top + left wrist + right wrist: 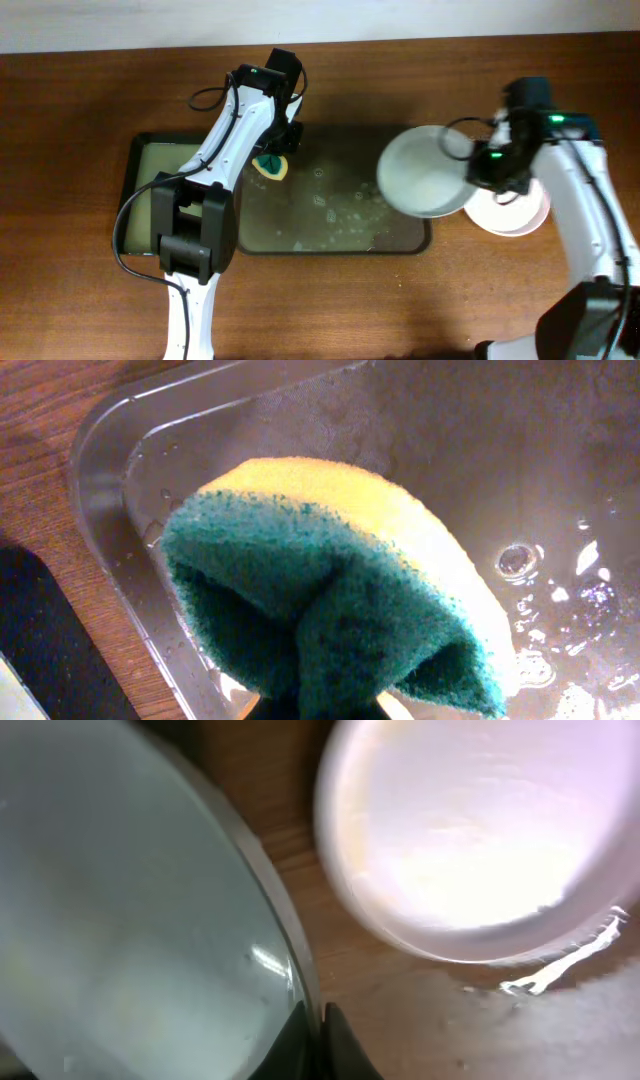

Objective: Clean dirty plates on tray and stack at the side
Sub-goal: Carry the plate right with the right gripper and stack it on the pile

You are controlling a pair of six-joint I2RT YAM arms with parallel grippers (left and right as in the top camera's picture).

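The large dark tray (300,235) lies at the table's middle, wet with droplets, with no plate lying on it. My right gripper (478,158) is shut on the rim of a pale mint plate (425,172) and holds it lifted over the tray's right end; the rim shows pinched between the fingers in the right wrist view (318,1020). A stack of white plates (520,212) stands on the wood right of the tray and also shows in the right wrist view (470,830). My left gripper (275,150) is shut on a green-yellow sponge (271,166), which is folded over the tray's left part (330,585).
A smaller narrow tray (145,200) with a black edge and a pale surface lies left of the large tray, partly under my left arm. Water spots lie on the wood by the plate stack (560,970). The tray's rounded corner (110,450) is near the sponge.
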